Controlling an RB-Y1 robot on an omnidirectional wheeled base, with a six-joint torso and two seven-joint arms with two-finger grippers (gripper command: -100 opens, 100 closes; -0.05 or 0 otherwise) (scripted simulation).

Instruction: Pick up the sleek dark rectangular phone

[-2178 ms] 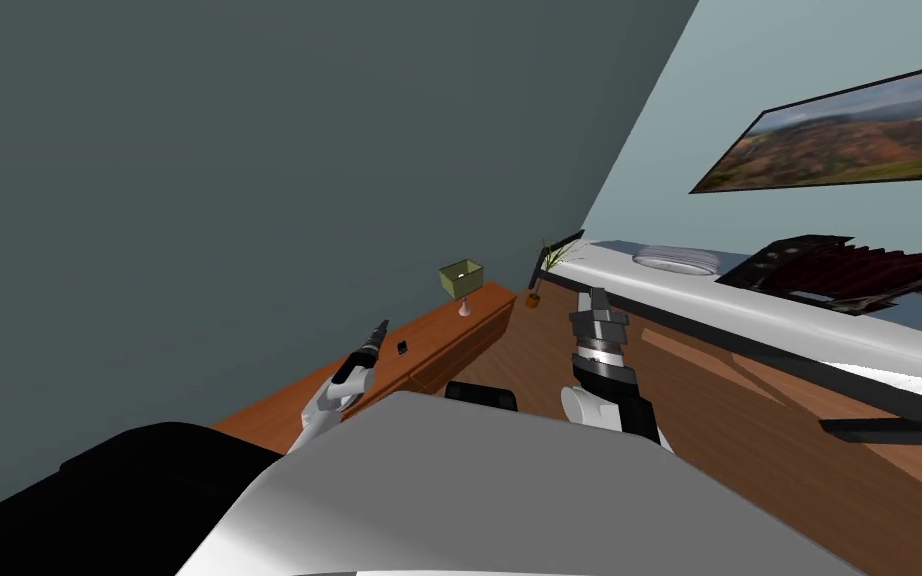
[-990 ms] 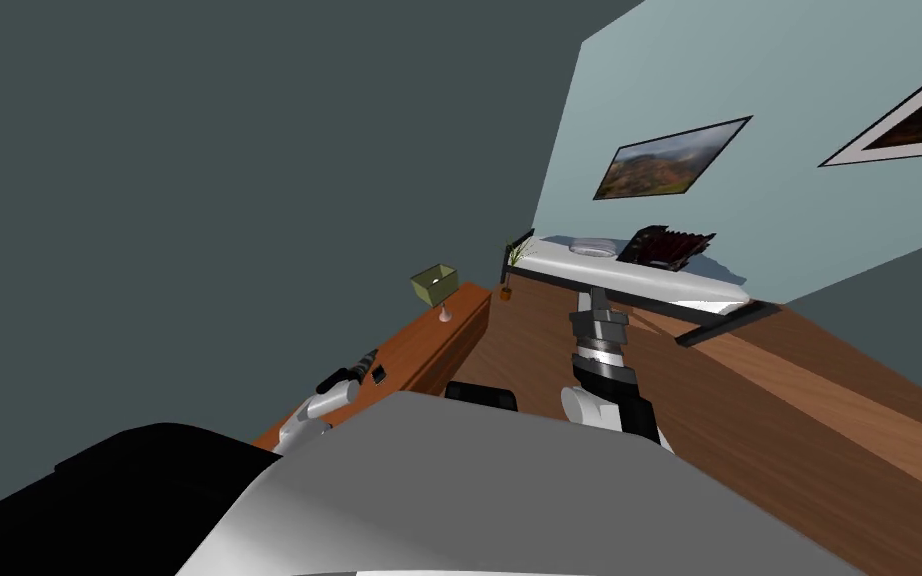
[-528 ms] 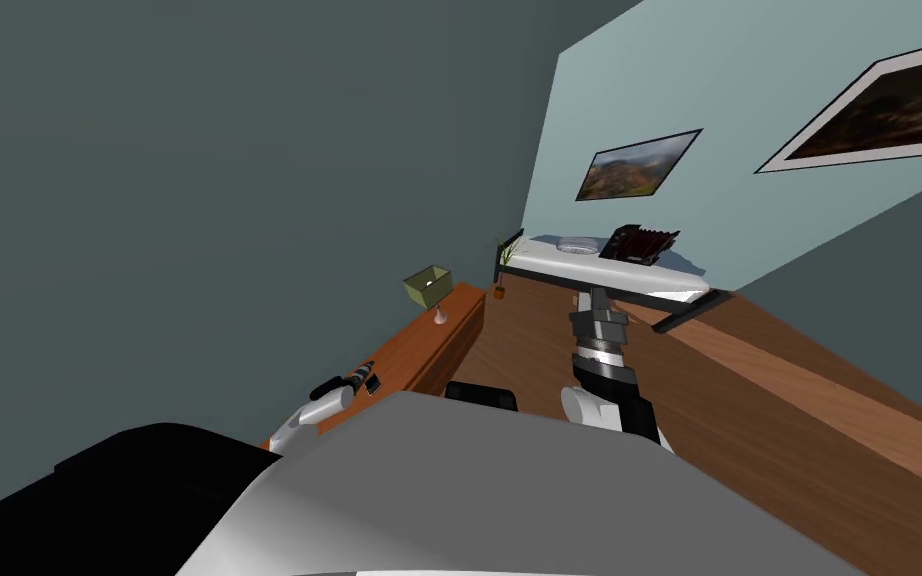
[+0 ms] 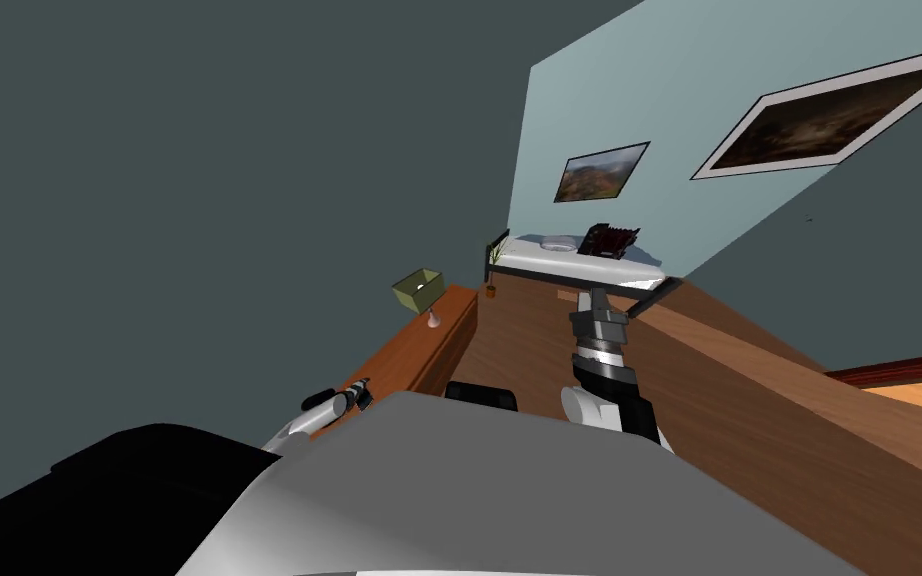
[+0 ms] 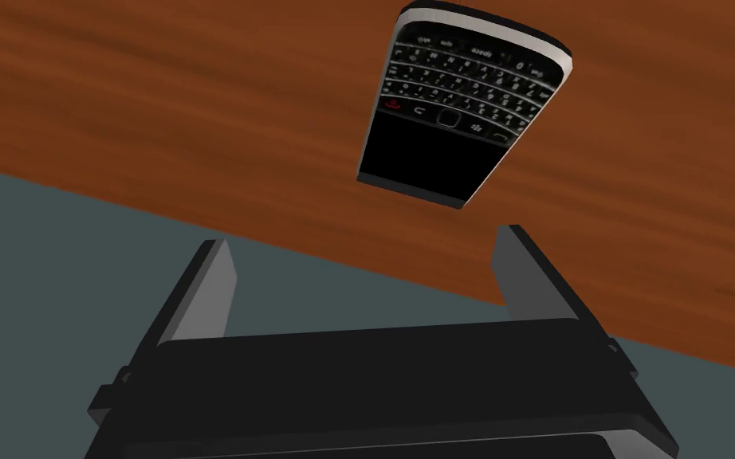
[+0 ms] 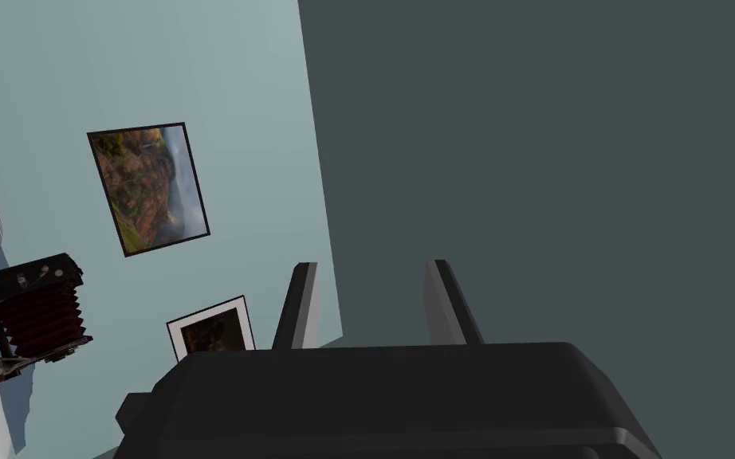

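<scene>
head view: left gripper (image 4: 361, 388) low over the near end of a wooden dresser (image 4: 427, 345), its fingers too small to read here; right gripper (image 4: 599, 294) raised, well apart from it.
left wrist view: fingers spread wide, nothing between them; the dark phone (image 5: 463, 103) lies flat on the wood just beyond one fingertip, keypad end farthest.
right wrist view: fingers narrowly parted, gripping nothing.
</scene>
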